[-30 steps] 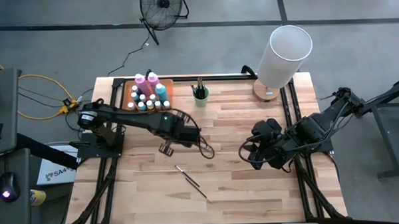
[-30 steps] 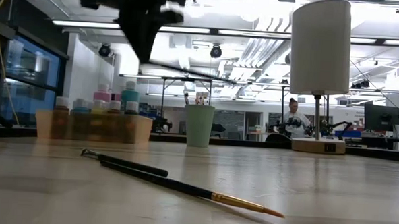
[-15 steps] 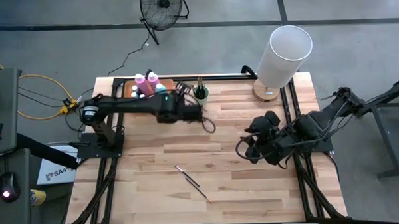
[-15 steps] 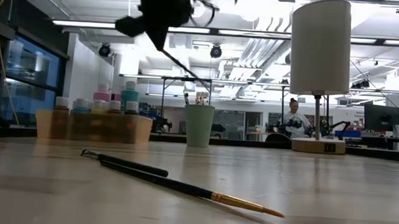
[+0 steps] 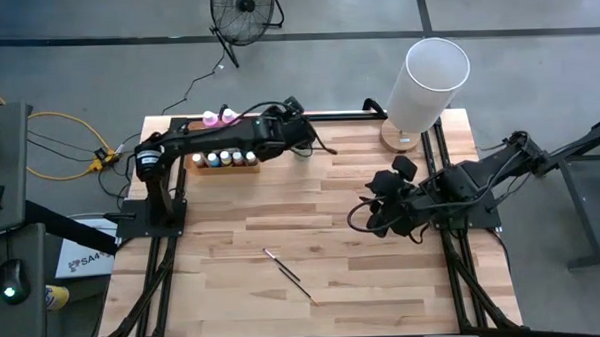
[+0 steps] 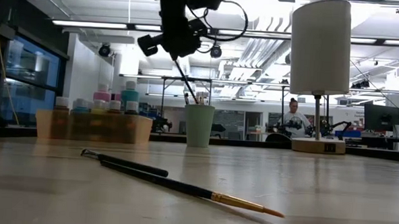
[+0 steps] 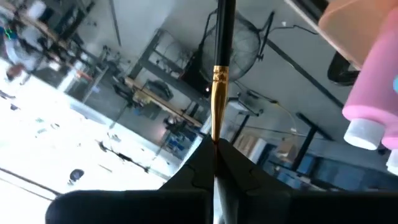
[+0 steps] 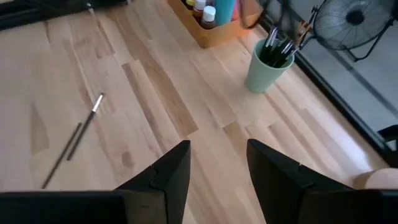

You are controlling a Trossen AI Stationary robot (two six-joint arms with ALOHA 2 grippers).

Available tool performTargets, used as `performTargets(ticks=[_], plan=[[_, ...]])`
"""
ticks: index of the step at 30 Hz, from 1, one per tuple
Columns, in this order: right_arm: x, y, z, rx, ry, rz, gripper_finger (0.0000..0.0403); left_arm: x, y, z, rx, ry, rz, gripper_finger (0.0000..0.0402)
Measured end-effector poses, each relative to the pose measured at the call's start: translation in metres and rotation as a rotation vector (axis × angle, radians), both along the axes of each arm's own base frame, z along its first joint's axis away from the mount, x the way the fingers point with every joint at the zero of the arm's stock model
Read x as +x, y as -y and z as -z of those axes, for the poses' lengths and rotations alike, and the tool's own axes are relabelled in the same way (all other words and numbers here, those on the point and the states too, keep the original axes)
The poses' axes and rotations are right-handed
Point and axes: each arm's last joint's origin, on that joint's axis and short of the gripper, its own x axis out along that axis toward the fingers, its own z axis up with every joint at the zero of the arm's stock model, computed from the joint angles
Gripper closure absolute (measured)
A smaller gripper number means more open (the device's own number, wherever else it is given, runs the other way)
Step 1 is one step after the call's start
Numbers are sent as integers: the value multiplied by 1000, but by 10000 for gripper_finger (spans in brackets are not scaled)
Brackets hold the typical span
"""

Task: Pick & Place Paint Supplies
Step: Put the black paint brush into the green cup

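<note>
Tabletop [image 5: 384, 276] carries an orange tray [image 6: 91, 127] of paint bottles [image 5: 225, 158] and a green cup [image 6: 199, 125] at the far edge. Left pincer [image 6: 177, 49] above the cup, clamped on a brush [image 7: 219, 81]. Right pincer [image 8: 217, 165] hangs with fingers apart near the lamp [image 5: 425, 79]. Two brushes [image 5: 289, 274] lie mid-table.

Open desk [image 5: 354, 277] across the middle and near half, broken only by two brushes [image 5: 287, 271] lying just left of centre. Crowded along the far edge: orange tray [image 5: 230, 163] of bottles, green cup [image 6: 199, 125], and lamp [image 5: 423, 84] at far right. Left end effector [image 6: 179, 47] over the cup, blocking approach from above.
</note>
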Motion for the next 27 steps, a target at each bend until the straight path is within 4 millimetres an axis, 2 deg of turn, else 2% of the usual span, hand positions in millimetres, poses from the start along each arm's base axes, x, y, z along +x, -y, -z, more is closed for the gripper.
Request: performTargets(ticks=[9,15,18,21,27], plan=[[2,8,1,-67,-69,-53,251,1,-1,2,-63,-70,74,401],[4,16,1,-94,-90,-57,251,9,-11,20,-92,-117,66,402],[5,19,1,-96,-100,-59,251,15,-12,26,-89,-80,52,396],[6,20,2,-76,-111,-71,251,19,-13,25,-90,-23,59,375],[6,20,2,-77,-122,-89,251,19,-13,20,-91,56,55,304]])
